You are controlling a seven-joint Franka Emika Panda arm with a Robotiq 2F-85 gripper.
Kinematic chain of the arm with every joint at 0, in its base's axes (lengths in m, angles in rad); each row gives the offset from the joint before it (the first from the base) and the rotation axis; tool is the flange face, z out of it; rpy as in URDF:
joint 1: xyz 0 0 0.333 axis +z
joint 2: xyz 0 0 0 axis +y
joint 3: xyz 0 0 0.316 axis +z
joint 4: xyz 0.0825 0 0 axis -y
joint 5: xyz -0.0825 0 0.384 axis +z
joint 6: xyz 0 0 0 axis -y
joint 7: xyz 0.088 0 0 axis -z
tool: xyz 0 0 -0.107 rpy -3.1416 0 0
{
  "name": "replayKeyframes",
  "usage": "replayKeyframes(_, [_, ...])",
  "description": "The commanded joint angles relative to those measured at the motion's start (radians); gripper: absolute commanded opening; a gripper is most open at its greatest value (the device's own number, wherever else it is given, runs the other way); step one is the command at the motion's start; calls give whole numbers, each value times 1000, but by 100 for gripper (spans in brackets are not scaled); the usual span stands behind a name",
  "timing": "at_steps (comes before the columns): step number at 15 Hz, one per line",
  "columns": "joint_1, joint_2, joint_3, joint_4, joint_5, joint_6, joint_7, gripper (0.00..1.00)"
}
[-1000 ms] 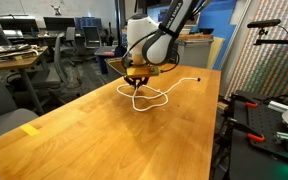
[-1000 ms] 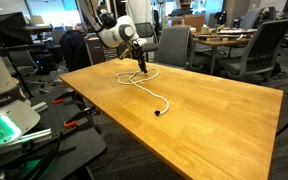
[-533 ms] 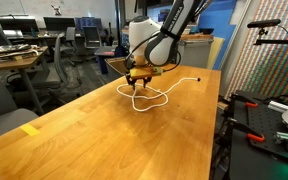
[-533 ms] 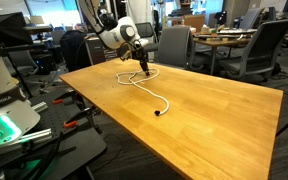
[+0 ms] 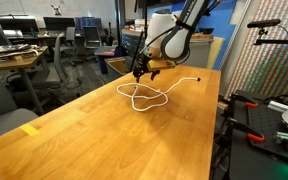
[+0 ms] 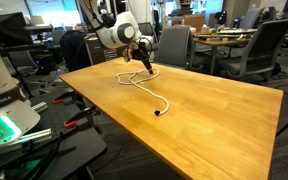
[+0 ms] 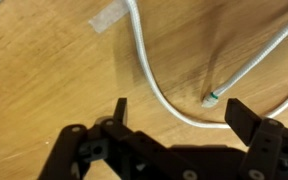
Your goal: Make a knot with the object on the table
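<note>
So the arm (image 5: 170,38) hangs over the far end of the bench (image 5: 104,140), with its jaws spread wide and nothing in them. In the wrist view the two dark fingertips (image 7: 119,108) stand far apart at the bottom of the picture, with only bare wood and cord between them. They look to be a bit above the surface rather than touching it, though it's hard to be sure from that angle.

The white cord (image 5: 136,103) lies flat on the bench. In an exterior view it makes a loose loop just below the jaws, and one strand trails off toward the far edge. In an exterior view the cord (image 6: 156,95) snakes away from under the arm (image 6: 114,35) toward the middle of the bench (image 6: 214,110), ending in a small dark tip (image 6: 161,113). Up close, the cord (image 7: 142,50) comes down from the top of the wrist view and curves off to the right. Another strand comes in from the right and ends at a small tip (image 7: 213,98) between the jaws.

There's a yellow tape mark (image 5: 30,129) near the close corner, well apart from the cord. A pale patch of tape (image 7: 109,15) sits just beside the cord in the wrist view.
</note>
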State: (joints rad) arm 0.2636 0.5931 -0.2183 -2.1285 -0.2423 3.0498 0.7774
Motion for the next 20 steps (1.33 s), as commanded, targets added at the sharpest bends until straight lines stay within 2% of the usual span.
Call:
replayKeyframes(1, [-250, -133, 251, -140, 104, 43, -267, 100])
replayKeyframes(2, [-106, -48, 108, -59, 154, 40, -225, 100])
replayKeyframes(3, [-164, -70, 167, -82, 178, 39, -285, 100])
replayKeyframes(5, [-203, -97, 207, -108, 186, 39, -322, 100])
replayKeyframes(7, [-184, -114, 190, -119, 175, 30, -361, 100])
replayKeyframes(8, [-143, -132, 143, -122, 160, 4, -400, 100])
replayKeyframes(9, [-152, -156, 152, -123, 154, -35, -456, 100])
replayKeyframes(12, [-123, -210, 118, -114, 107, -167, -565, 100])
replayKeyframes(14, [-154, -239, 167, -101, 112, -285, -654, 100])
replayKeyframes(15, [-152, -243, 169, -87, 103, -351, -679, 100])
replayKeyframes(17, [-173, -223, 213, -64, 133, -465, -751, 100])
replayKeyframes(20, [-154, -151, 229, -39, 100, -577, -782, 100])
